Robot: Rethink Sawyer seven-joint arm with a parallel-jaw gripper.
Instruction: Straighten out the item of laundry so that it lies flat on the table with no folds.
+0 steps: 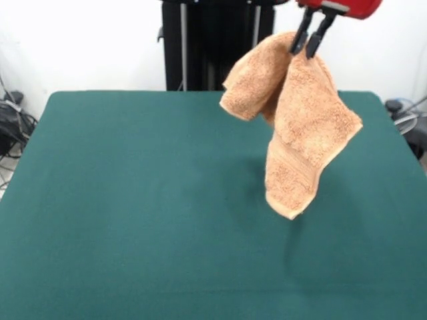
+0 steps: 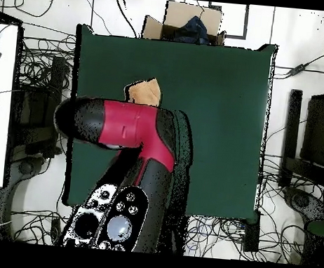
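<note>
dark green felt tabletop (image 1: 133, 200), bare; fluffy orange-tan terry towel (image 1: 303, 127) dangling folded, pinched in black gripper (image 1: 310, 41): lower slowly, dragging to unfold.

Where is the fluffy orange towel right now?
In the front view, the fluffy orange-tan terry towel hangs in the air at upper right, pinched by the black gripper above the dark green table; it looks lifted clear.

Towel (image 1: 303, 133) in my gripper (image 1: 309, 41): fluffy looped terry cloth, flat woven band near hem. Table (image 1: 133, 200): matt dark green felt-like top. My arm shell (image 2: 127, 126): glossy red plastic, black sections.
</note>
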